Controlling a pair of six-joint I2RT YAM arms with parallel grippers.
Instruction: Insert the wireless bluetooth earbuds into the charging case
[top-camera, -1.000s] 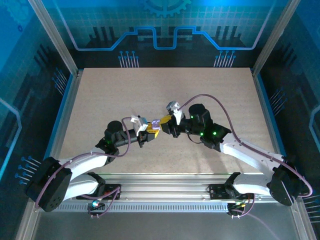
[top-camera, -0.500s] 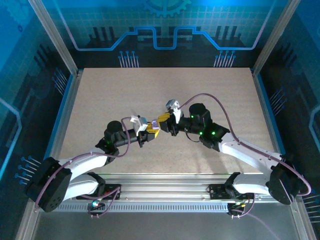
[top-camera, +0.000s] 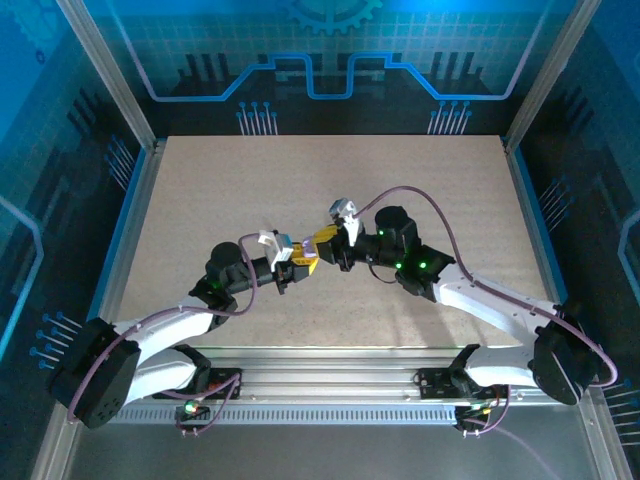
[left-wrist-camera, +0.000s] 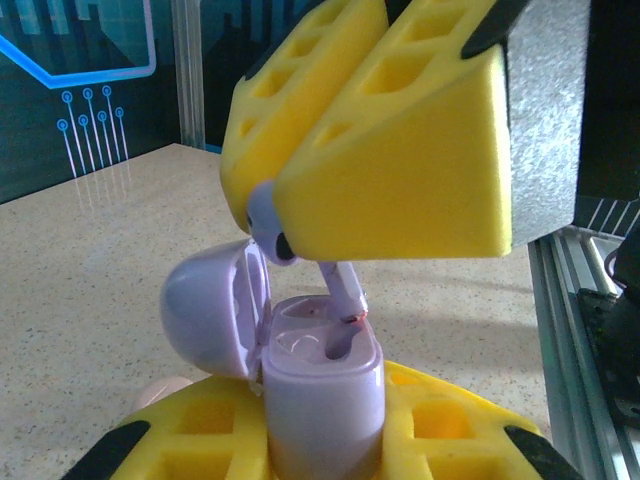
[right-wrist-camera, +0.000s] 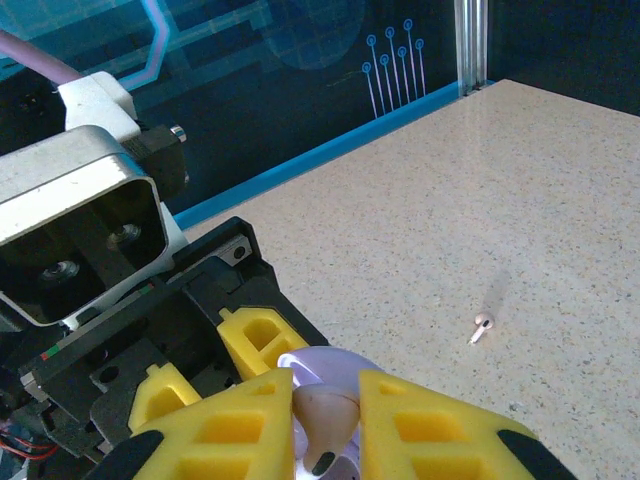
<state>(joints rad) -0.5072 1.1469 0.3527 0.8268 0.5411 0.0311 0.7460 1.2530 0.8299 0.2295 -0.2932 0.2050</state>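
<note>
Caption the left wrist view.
Right gripper holds an earbud stem-down at the open charging case gripped by the left gripper.

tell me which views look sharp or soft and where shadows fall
Top external: even bluish light, soft shadows on the table toward its near edge. Left wrist: charging case and held earbud crisp, backdrop soft. Right wrist: loose earbud sharp, faint shadow behind it.

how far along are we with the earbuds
Done: the charging case sits open in the left gripper. In hand: the right gripper holds one earbud, stem tip at a slot, not yet seated. Left: seat it, then fetch the second earbud lying on the table.
</note>
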